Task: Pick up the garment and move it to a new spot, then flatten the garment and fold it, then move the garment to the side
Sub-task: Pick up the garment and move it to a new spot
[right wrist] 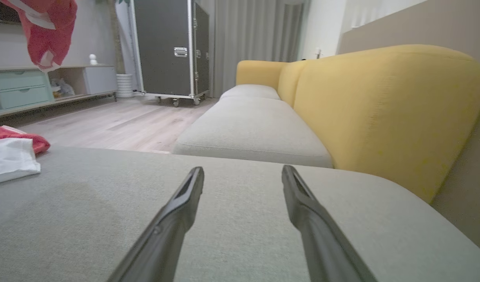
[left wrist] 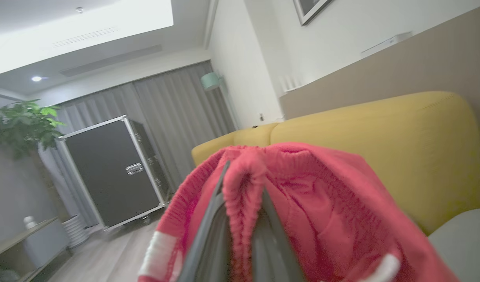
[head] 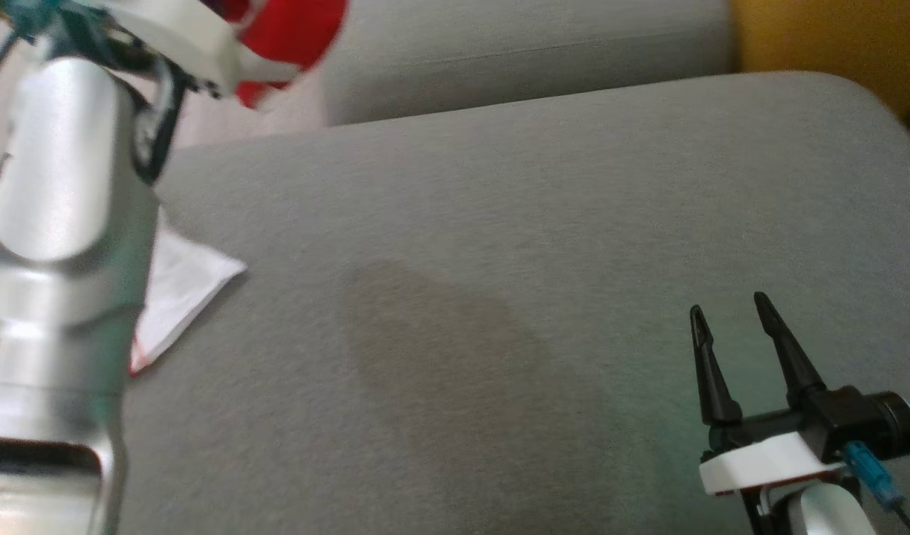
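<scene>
The garment (left wrist: 322,203) is red with white stripes and an elastic waistband. My left gripper (left wrist: 244,178) is shut on a bunched fold of that waistband and holds it up in the air. In the head view the garment (head: 291,37) hangs at the top left, past my raised silver left forearm (head: 61,223). In the right wrist view the garment (right wrist: 48,31) dangles at the upper left, well above the seat. My right gripper (head: 729,308) rests low over the grey seat cushion (head: 499,297) at the lower right, open and empty; its fingers (right wrist: 185,203) stand well apart.
A white cloth with a red edge (head: 180,290) lies on the cushion's left side, beside red fabric (right wrist: 24,137). A yellow backrest (right wrist: 381,109) runs along the right. Beyond the wooden floor (right wrist: 118,125) stand a black flight case (right wrist: 169,47) and low shelves (right wrist: 24,90).
</scene>
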